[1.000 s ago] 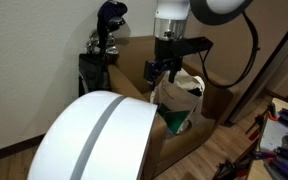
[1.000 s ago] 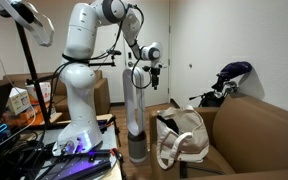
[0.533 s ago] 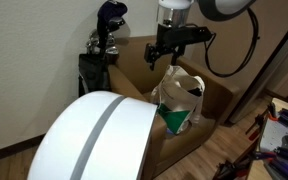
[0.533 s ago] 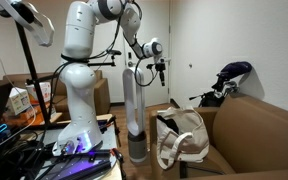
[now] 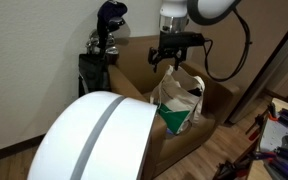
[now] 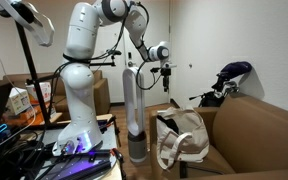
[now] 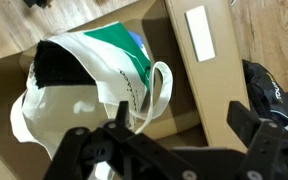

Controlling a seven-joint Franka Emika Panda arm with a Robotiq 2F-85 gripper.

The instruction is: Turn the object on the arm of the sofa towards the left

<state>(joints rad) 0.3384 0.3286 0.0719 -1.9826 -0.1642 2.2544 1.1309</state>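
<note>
The gripper (image 5: 168, 55) hangs w/ fingers wide & empty over the object (image 5: 179, 100) on the seat of the sofa (image 5: 216, 100), & a push could tip the soft thing off.

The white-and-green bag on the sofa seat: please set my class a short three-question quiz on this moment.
1. True or false: the hand is shut on the bag.
2. In the wrist view, what colour is the printed part of the bag? A red, B green, C yellow.
3. Fill in the missing word: in both exterior views the hand hangs ___ the bag.

Key: 1 false, since the wrist view shows the fingers wide apart with nothing between them; 2 B; 3 above.
</note>
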